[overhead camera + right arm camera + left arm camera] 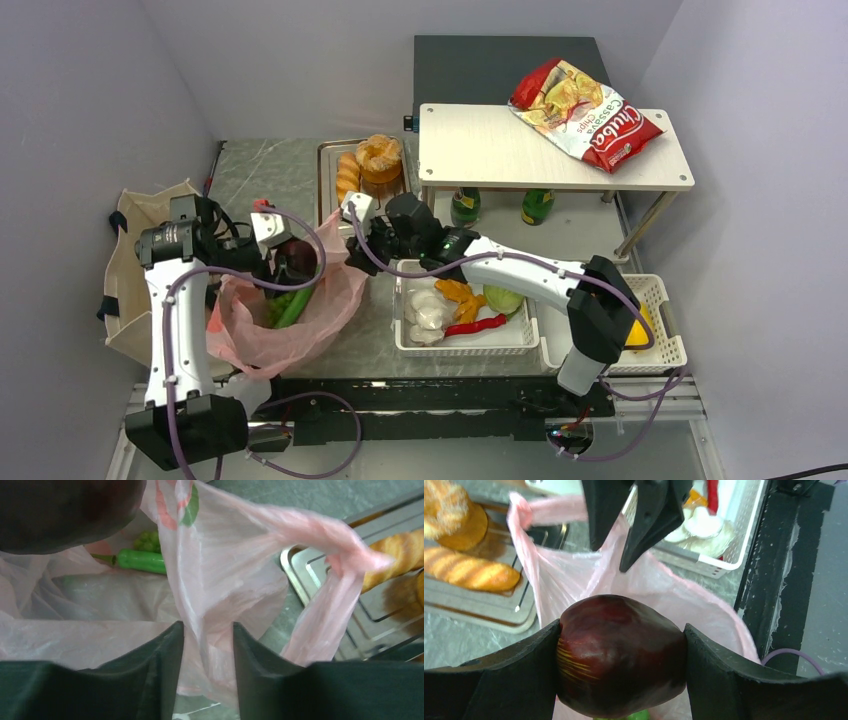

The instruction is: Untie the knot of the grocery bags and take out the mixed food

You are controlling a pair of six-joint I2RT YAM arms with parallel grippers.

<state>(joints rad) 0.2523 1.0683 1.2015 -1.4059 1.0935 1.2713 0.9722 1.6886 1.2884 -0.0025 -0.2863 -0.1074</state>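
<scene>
Jaws of the left gripper (pixel 621 632) clamped the dark red fruit (pixel 621 670) over the pink bag (pixel 225 565) near the right gripper (pixel 207 630).

Bag (pixel 215 595): thin translucent pink plastic, crinkled. Fruit (pixel 619 655): glossy, smooth dark red skin. Tray (pixel 372 607): dull metal. Basket (pixel 465 349): white plastic.

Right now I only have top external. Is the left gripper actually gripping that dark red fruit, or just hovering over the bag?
Observer: Gripping. Left wrist shows the dark red fruit squeezed between both fingers of the left gripper, above the pink bag.
Operator: And the other arm?
Observer: Right wrist shows the right gripper at the bag's film with its fingers apart.
Operator: What's inside?
Observer: Green grapes beside a long green vegetable, seen from the right wrist.
</scene>
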